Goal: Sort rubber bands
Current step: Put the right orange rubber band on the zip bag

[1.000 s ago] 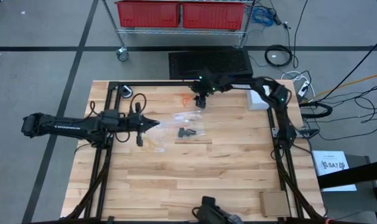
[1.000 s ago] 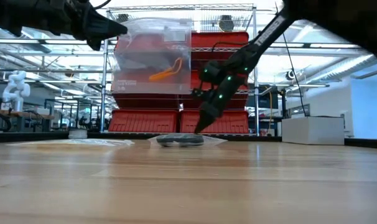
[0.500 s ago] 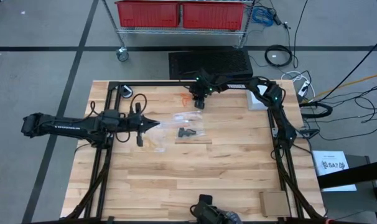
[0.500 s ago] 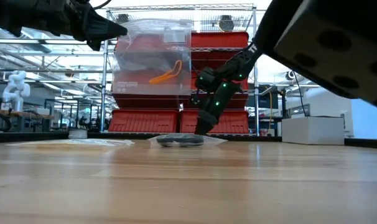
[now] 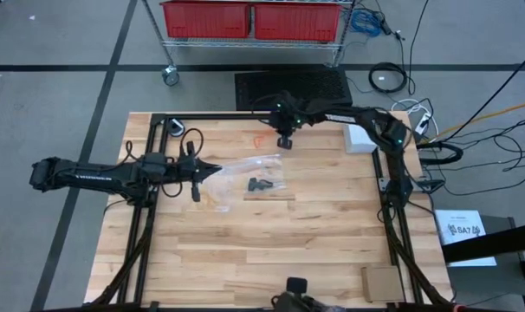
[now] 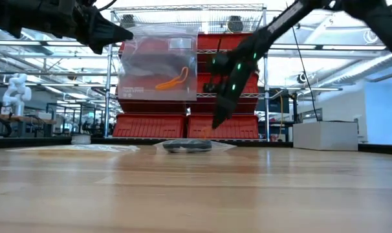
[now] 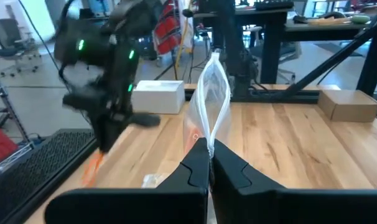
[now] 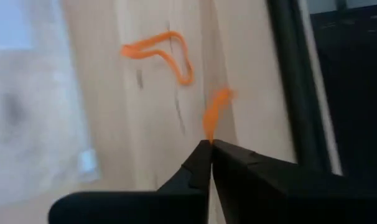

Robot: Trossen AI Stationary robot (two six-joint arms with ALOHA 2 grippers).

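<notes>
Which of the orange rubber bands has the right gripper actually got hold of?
The orange band pinched between the right gripper's shut fingertips, sticking up from them. The other orange band lies loose as an open loop on the table, untouched.

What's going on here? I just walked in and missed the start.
Two robot arms are sorting rubber bands on a wooden table. The left gripper is shut on a clear plastic bag, holding it up with an orange band inside. The right gripper, near the table's far edge, is shut on an orange rubber band; another orange band lies on the wood.
</notes>
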